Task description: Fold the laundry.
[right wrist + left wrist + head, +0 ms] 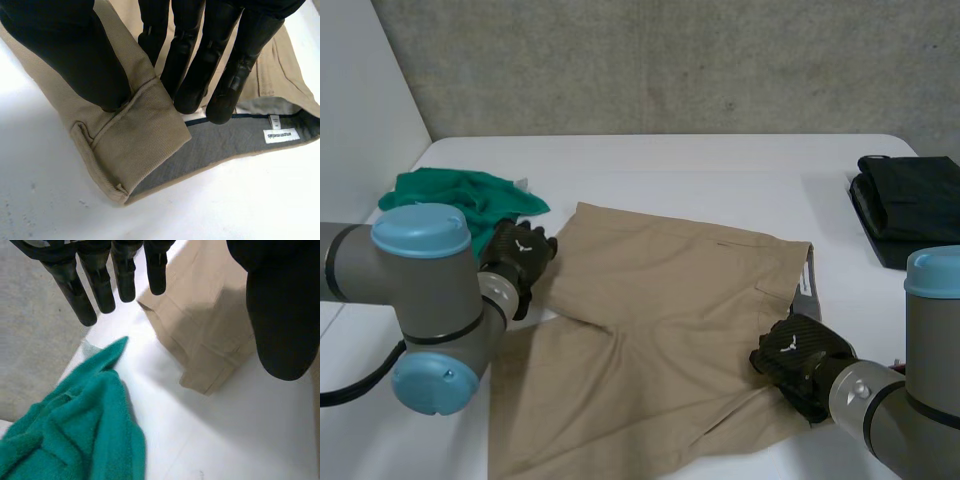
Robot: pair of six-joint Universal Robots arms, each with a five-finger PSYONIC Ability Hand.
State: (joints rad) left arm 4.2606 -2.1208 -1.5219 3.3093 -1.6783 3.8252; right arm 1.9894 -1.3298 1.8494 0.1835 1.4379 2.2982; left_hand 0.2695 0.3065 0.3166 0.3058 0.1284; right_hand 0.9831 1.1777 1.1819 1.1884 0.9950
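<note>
I read tan twill shorts (660, 330) flat on the table (720, 170) — white waistband label (281, 135), print illegible. Right hand (65, 55) pinches the folded waistband corner; left hand (100, 280) spread, fingers straight, beside a leg hem.

The white table (720, 160) carries tan shorts (670, 300) in the middle, a green cloth (470, 195) and a folded black garment (910, 205).

waistband label (281, 135) unreadable, black garment (910, 205) cropped

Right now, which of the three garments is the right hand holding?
The tan shorts: the right hand pinches their waistband corner. The green cloth lies bunched by the left hand; the black garment sits folded, untouched.
</note>
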